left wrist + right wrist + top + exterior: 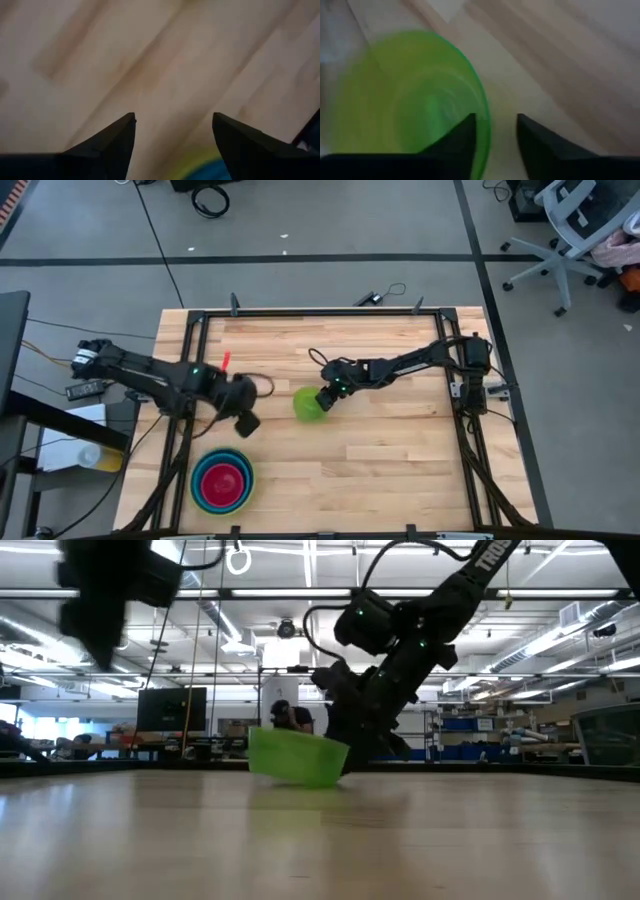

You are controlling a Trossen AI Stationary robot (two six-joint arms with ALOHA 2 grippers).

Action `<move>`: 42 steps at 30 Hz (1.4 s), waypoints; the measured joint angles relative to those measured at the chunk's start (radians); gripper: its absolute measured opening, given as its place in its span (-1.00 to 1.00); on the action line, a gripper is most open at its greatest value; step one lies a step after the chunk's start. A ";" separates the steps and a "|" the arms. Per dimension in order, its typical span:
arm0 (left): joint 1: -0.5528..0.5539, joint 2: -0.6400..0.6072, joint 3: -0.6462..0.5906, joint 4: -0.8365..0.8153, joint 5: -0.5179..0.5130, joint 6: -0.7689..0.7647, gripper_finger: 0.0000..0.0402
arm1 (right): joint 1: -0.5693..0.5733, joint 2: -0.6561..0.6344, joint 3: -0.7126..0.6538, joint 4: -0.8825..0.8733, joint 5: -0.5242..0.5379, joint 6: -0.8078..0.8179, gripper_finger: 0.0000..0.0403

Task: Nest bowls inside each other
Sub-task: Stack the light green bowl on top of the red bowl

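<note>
A small green bowl (307, 404) stands near the table's middle; in the low view the bowl (296, 758) looks slightly tilted. My right gripper (326, 397) reaches it from the right, slanting down, its fingers apart (497, 120) on either side of the bowl's rim. At the near left, a stack of nested bowls (222, 480) rests on the wood, lime-green outside, blue within, red-pink at the centre. My left gripper (246, 420) hangs open (175, 117) above bare wood just beyond that stack, holding nothing. My right gripper has one finger (462, 140) inside the green bowl and the other outside its right-hand rim (486, 125). It comes slanting down from the table's right. A gap shows beside the outer finger, and I cannot tell whether either finger touches the wall.
Black frame rails (190, 380) run along the table's left, far and right sides. A small red item (226, 360) sits by the left arm. Bare wood (400, 460) lies open at the near right.
</note>
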 joint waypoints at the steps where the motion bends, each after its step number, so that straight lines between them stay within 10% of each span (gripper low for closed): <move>1: 0.027 0.009 0.000 0.035 -0.005 0.030 0.30 | 0.003 -0.001 0.008 -0.003 0.010 -0.011 -0.34; 6: 0.145 0.080 0.001 0.230 -0.005 0.124 0.23 | 0.030 -0.051 0.040 0.007 0.087 -0.106 -0.92; 28: 0.403 0.182 0.001 0.574 -0.102 0.314 0.18 | 0.059 -0.138 0.171 -0.126 0.493 -0.323 -0.94; 36: 0.448 0.204 0.001 0.551 -0.135 0.313 -0.42 | 0.057 -0.138 0.255 -0.139 0.451 -0.430 -0.87; 42: 0.459 0.144 0.003 0.419 -0.094 0.410 -0.94 | 0.011 -0.169 0.340 -0.212 0.130 -0.339 -0.54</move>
